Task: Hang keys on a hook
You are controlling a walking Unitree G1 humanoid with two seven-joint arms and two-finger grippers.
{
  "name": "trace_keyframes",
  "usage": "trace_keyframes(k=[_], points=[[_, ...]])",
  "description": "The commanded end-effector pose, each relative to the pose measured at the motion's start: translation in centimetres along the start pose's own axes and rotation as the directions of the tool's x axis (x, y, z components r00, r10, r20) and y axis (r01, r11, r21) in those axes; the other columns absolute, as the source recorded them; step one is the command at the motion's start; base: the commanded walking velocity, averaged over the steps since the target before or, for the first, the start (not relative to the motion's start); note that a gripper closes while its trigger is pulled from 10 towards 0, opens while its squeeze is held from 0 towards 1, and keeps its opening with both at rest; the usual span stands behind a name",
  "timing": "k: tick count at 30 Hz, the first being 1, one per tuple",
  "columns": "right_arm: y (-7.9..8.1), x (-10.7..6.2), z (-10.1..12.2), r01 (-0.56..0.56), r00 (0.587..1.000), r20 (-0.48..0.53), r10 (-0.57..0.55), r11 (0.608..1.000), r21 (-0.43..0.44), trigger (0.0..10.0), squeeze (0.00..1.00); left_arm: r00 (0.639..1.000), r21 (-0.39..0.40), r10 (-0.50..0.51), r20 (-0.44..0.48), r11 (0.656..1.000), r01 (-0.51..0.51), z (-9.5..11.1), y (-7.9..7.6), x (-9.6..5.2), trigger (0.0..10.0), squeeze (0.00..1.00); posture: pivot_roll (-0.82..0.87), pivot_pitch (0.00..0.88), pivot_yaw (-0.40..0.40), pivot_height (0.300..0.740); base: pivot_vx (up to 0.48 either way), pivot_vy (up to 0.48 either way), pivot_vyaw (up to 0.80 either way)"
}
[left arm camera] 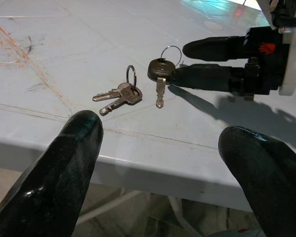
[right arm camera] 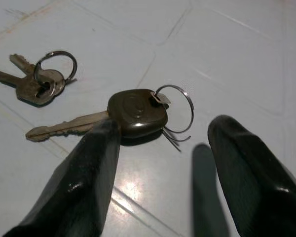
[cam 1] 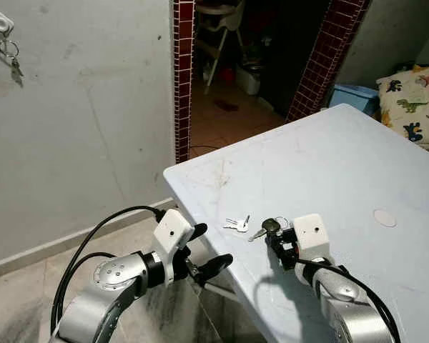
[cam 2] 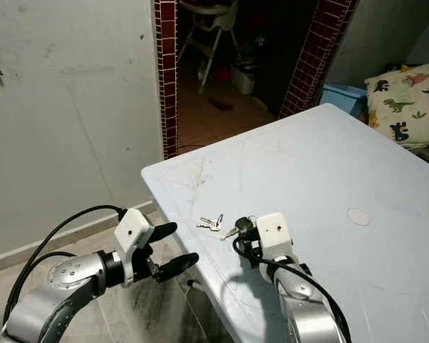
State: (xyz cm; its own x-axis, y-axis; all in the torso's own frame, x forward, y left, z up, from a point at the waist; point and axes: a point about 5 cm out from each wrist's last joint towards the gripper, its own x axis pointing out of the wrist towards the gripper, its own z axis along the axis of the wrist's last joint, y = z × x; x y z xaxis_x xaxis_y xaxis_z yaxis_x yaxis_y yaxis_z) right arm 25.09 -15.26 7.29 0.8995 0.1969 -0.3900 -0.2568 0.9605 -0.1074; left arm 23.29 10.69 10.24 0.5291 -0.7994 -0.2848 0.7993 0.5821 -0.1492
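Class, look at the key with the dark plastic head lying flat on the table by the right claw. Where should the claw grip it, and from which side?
Probably grip the dark plastic head of the black-headed key, its thickest part, coming in low from the right. The key lies flat on the table, so the thin blade and wire ring give little to pinch. The right claw is open, with one finger at the head's edge and the other beyond the ring, so close across the head.

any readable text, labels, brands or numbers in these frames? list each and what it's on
None readable.
Black-headed key: faint embossed mark on its head, too blurred to read.
Small keys on a ring: any stamping too small to tell.
Dinosaur pillow: pictures, no legible words.
Right gripper: orange spot on its body, no letters made out.
Table and wall hook: no markings seen.
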Motion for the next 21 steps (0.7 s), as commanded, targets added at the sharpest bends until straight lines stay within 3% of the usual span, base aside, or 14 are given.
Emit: trace_keyframes(k=[1,2,3,4,6,8,9,10,11,14,15,18,19,21], points=[[-0.69,0.16,-0.05,0.011,1.0,-0.009,-0.011,1.0,0.016,4.1,0.0,1.0,0.012,-0.003,0.006,1.0,0.003,0.22,-0.21,0.2,10.0,0.0,0.06,0.0,-0.103,0.74,0.0,0.0,0.0],[-0.76,0.2,-0.07,0.013,1.0,-0.012,-0.012,1.0,0.018,4.1,0.0,1.0,0.012,-0.003,0.006,1.0,0.003,0.22,-0.21,0.21,10.0,0.0,0.06,0.0,-0.103,0.74,0.0,0.0,0.0],[-0.81,0.24,-0.1,0.012,1.0,-0.014,-0.011,1.0,0.022,3.0,0.0,1.0,0.012,-0.003,0.007,1.0,0.003,0.23,-0.22,0.2,10.0,0.0,0.06,0.0,-0.104,0.74,0.0,0.0,0.0],[-0.88,0.33,-0.14,0.012,1.0,-0.013,-0.012,0.999,0.033,0.0,0.0,1.0,0.012,-0.002,0.007,1.0,0.002,0.22,-0.22,0.18,10.0,0.0,0.06,0.0,-0.104,0.74,0.0,0.0,0.0],[-0.9,0.39,-0.16,0.011,1.0,-0.014,-0.011,0.999,0.036,0.0,0.0,1.0,0.012,-0.001,0.007,1.0,0.001,0.22,-0.22,0.17,10.0,0.0,0.06,0.0,-0.104,0.74,0.0,0.0,0.0],[-0.9,0.48,-0.16,0.007,1.0,-0.014,-0.007,0.999,0.036,2.2,0.0,1.0,0.012,0.0,0.008,1.0,0.0,0.22,-0.22,0.16,10.0,0.0,0.06,0.0,-0.104,0.74,0.0,0.0,0.0],[-0.91,0.52,-0.17,0.007,1.0,-0.014,-0.007,0.999,0.036,2.2,0.0,1.0,0.012,0.0,0.008,1.0,0.0,0.21,-0.22,0.16,10.0,0.0,0.06,0.0,-0.103,0.74,0.0,0.0,0.0],[-0.95,0.57,-0.17,0.008,1.0,-0.014,-0.007,0.999,0.036,3.7,0.0,1.0,0.012,0.0,0.007,1.0,0.0,0.2,-0.23,0.15,10.0,0.0,0.06,0.0,-0.103,0.74,0.0,0.0,0.0],[-1.01,0.65,-0.16,0.009,1.0,-0.015,-0.008,0.999,0.036,6.0,0.0,1.0,0.012,-0.001,0.007,1.0,0.001,0.2,-0.23,0.13,10.0,0.0,0.06,0.0,-0.102,0.74,0.0,0.0,0.0],[-1.12,0.75,-0.18,0.01,1.0,-0.016,-0.01,0.999,0.036,5.8,0.0,1.0,0.013,-0.002,0.006,1.0,0.002,0.2,-0.23,0.11,10.0,0.0,0.06,0.0,-0.101,0.74,0.0,0.0,0.0],[-1.14,0.77,-0.19,0.011,1.0,-0.017,-0.01,0.999,0.037,7.9,0.0,1.0,0.013,-0.002,0.006,1.0,0.002,0.2,-0.22,0.11,10.0,0.0,0.06,0.0,-0.1,0.74,0.0,0.0,0.0],[-1.17,0.81,-0.24,0.01,1.0,-0.02,-0.01,0.999,0.038,8.9,0.0,1.0,0.012,-0.003,0.005,1.0,0.003,0.19,-0.23,0.11,10.0,0.0,0.06,0.0,-0.101,0.74,0.0,0.0,0.0],[-1.14,0.84,-0.32,0.007,1.0,-0.024,-0.006,0.999,0.04,10.0,0.0,1.0,0.012,-0.003,0.005,1.0,0.003,0.18,-0.23,0.11,10.0,0.0,0.06,0.0,-0.101,0.74,0.0,0.0,0.0],[-1.08,0.95,-0.47,0.001,1.0,-0.031,0.001,0.999,0.044,10.0,0.0,1.0,0.012,-0.003,0.005,1.0,0.003,0.17,-0.22,0.13,10.0,0.0,0.06,0.0,-0.1,0.74,0.0,0.0,0.0]])
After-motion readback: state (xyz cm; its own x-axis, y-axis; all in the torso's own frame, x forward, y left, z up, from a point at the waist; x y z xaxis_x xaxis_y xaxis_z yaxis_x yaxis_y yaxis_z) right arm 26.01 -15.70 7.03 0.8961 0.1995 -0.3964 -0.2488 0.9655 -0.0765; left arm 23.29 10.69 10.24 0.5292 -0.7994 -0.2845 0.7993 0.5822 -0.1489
